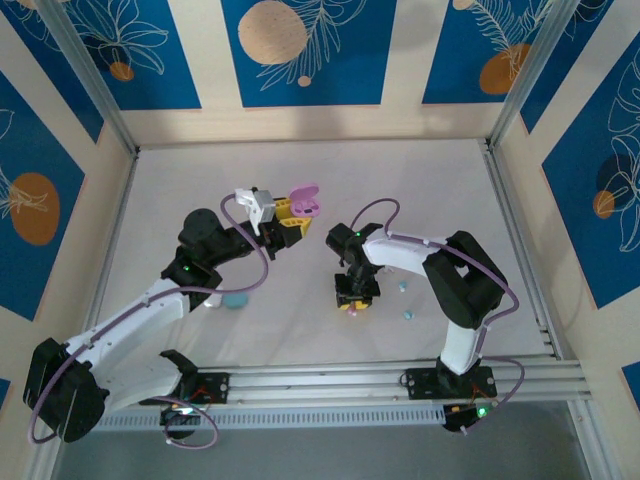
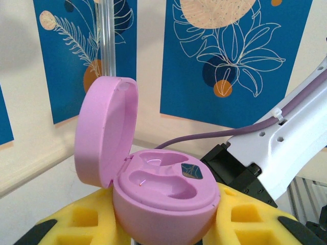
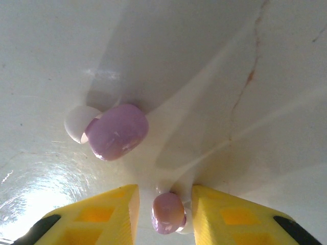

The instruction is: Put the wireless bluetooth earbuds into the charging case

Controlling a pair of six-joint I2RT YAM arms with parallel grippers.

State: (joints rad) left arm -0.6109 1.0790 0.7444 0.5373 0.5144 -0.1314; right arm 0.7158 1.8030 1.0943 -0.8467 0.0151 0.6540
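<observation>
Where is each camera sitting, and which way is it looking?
Top external: high behind the arms, looking down at the white table; both arms show.
Left wrist: on the left arm, looking along its yellow fingers at the open pink charging case; the right arm passes behind.
Right wrist: pointing down at the table; its yellow fingers straddle a pink earbud.
Shared: top and left wrist both show that case.

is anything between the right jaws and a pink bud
Nothing visible: one pink bud lies between the right gripper's open jaws; the other pink bud sits farther off.
</observation>
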